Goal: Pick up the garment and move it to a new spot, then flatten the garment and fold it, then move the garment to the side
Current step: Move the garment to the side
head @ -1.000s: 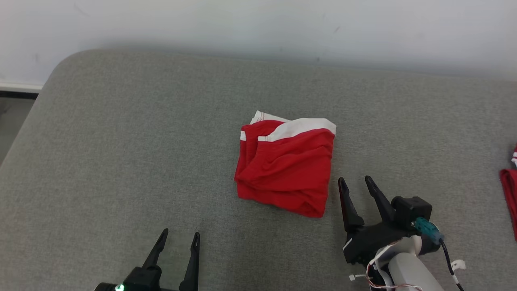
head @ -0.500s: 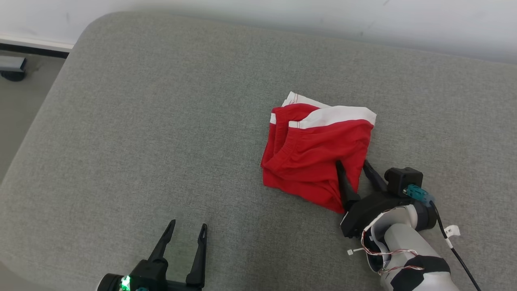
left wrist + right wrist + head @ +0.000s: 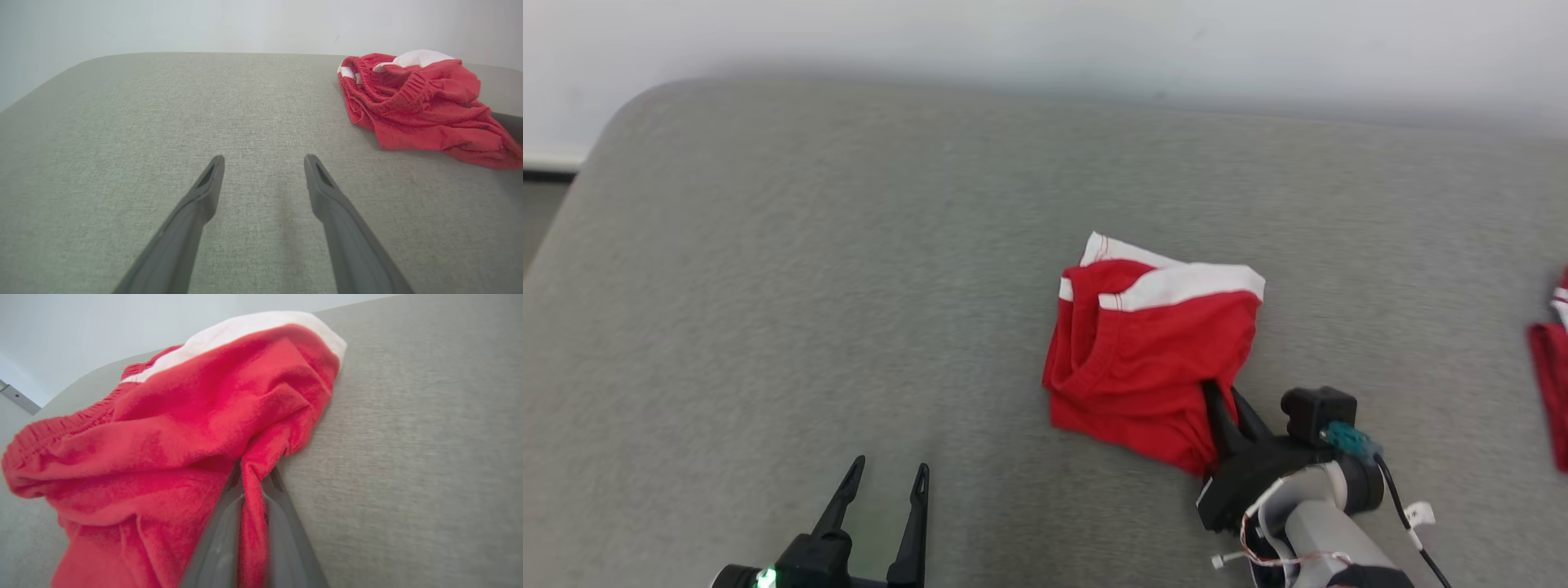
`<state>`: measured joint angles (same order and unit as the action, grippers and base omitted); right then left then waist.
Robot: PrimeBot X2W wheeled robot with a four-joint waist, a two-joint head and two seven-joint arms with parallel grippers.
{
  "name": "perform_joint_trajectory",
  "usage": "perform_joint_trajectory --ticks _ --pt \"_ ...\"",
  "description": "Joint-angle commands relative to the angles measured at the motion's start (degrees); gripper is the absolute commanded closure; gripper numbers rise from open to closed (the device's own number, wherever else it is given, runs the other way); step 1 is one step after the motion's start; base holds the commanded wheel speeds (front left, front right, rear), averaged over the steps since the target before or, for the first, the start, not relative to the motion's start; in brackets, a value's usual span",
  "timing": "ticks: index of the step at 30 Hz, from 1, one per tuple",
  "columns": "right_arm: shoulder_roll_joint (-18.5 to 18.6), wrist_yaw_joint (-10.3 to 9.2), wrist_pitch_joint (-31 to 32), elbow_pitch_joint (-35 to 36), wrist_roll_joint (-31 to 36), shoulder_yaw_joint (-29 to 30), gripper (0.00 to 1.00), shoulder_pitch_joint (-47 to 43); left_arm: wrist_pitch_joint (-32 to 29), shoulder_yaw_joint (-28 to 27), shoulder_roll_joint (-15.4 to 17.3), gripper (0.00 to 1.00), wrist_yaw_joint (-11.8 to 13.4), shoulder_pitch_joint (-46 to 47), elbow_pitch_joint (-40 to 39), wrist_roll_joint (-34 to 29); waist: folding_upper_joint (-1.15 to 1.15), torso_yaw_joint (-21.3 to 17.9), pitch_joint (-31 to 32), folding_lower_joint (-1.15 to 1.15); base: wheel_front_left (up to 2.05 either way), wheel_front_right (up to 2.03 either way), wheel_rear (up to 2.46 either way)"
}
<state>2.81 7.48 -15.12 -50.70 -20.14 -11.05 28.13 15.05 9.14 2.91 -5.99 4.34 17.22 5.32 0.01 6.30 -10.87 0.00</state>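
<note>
From the head camera, the red garment (image 3: 1147, 351) with its white band lies bunched up near the middle of the grey pad (image 3: 809, 286). The right gripper (image 3: 1225, 400) reaches in low from the pad's near right side. Its fingers are squeezed tight on the garment's near corner. The left gripper (image 3: 886, 482) sits by the near edge, well apart from the garment, with its fingers wide and nothing in them. Another red cloth (image 3: 1547, 367) lies at the pad's right edge.

From the left wrist, the two fingers stand wide over bare pad.

From the right wrist, a red fold is pinched between the two fingers, and the rest of the garment heaps up on the pad.
</note>
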Motion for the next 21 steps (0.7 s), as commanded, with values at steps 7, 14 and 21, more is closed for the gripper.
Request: perform_joint_trajectory --ticks 7,14,21 --pt "0.2 -0.02 0.0 1.9 1.1 -0.1 1.00 -4.8 0.2 -0.8 0.0 0.00 -0.4 -0.3 0.1 -0.4 -0.01 -17.7 4.4 0.00 0.00 0.00 0.00" --pt "0.1 -0.02 0.0 3.6 -1.2 -2.8 1.00 -6.0 0.2 -0.8 0.0 0.00 -0.6 0.7 0.0 0.3 -0.01 -27.7 3.6 0.00 0.00 0.00 0.00" --pt "0.1 -0.02 0.0 4.5 -2.8 -4.7 1.00 -5.6 0.2 -0.9 0.0 0.00 -0.9 2.2 0.6 -1.0 -0.01 -32.8 1.9 0.00 0.00 0.00 0.00"
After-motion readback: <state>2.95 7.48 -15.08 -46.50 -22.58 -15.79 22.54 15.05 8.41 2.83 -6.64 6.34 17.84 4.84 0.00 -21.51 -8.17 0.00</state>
